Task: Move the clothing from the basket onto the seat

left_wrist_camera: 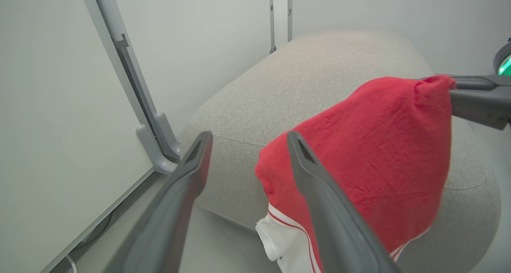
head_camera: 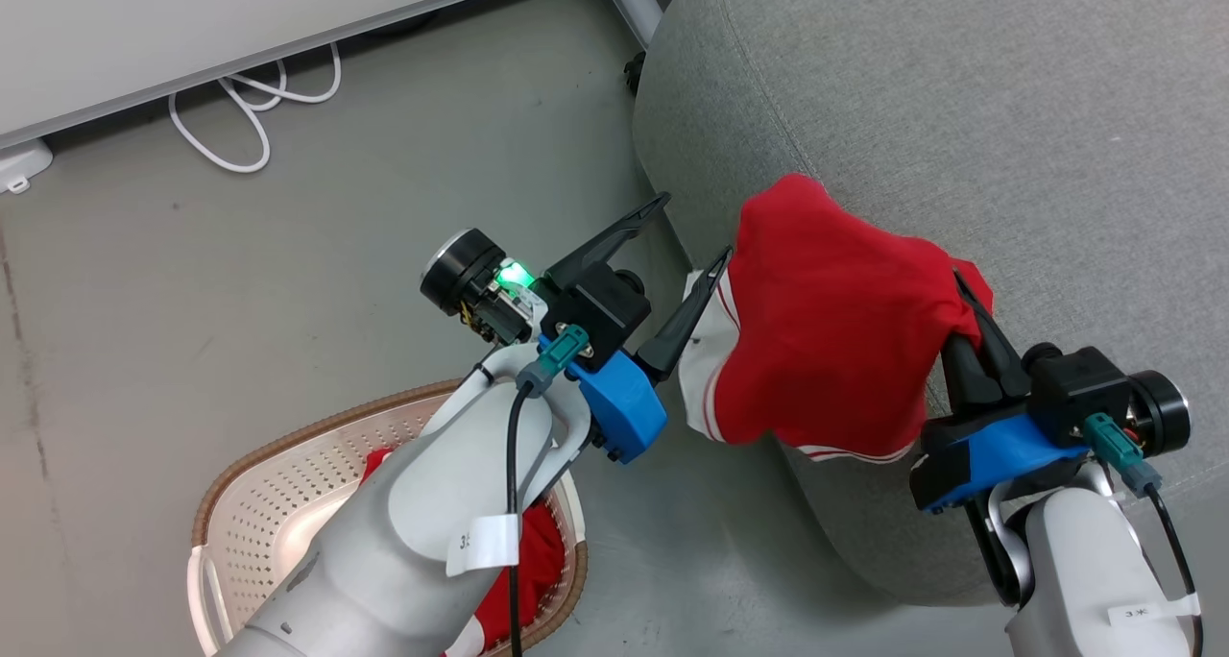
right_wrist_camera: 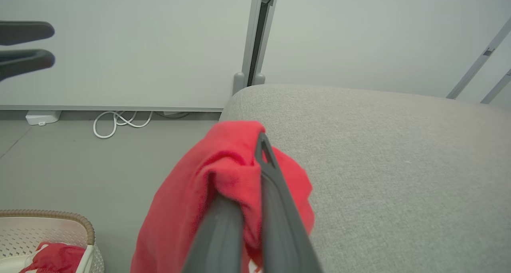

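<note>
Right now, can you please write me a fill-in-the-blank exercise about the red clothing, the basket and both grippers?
1. The right gripper is shut on a soft ____ garment with white stripes, at the edge of the large grey upholstered seat.
2. The left gripper stands ____, holding nothing.
3. A second garment lies in the cream-white perforated plastic ____.
Missing words: red; open; basket.

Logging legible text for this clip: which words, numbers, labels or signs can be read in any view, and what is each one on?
"3", then a cut-off mark: on the left-arm tag, white, by the black cable.
On the right-arm tag, white: dark marks, too small and blurred to read.
On the red garment, basket and seat: no readable print.
</note>
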Available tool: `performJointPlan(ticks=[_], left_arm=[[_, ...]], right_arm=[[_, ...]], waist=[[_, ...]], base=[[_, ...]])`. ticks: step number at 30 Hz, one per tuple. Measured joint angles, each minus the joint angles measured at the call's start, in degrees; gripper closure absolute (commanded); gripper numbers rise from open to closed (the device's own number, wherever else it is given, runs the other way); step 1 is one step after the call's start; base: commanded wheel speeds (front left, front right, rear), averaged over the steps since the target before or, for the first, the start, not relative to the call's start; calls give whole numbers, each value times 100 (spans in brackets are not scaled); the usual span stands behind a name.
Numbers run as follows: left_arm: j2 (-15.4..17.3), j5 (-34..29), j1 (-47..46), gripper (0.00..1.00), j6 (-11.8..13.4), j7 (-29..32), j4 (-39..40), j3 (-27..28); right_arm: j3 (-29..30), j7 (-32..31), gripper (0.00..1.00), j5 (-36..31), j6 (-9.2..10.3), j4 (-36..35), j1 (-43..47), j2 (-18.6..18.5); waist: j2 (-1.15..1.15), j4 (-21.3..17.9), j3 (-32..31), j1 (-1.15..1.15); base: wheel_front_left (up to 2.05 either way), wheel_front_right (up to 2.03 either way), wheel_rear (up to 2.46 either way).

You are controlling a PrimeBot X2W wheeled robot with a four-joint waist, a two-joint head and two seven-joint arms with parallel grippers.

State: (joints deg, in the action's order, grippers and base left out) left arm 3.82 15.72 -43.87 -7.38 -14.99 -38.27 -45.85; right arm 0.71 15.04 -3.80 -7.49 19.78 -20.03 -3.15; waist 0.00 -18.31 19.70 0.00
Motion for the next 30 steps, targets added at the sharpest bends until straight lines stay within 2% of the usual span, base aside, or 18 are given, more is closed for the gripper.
performJointPlan(ticks=[18,23,30], left_arm=[[22,49,1,0,0,0,115,-58],[79,32,-73,0,2,0,160,-45],[203,-27,-279,0,11,1,237,-41]], right_arm=[[3,0,100,52,0,-157,-122,18],[7,0,100,59,0,-330,-626,2],[417,0,100,234,0,-665,-1645,-319]], waist=[[0,13,64,0],[0,5,222,0],[0,18,608,0]], base=[[0,0,0],[0,0,0],[0,0,0]])
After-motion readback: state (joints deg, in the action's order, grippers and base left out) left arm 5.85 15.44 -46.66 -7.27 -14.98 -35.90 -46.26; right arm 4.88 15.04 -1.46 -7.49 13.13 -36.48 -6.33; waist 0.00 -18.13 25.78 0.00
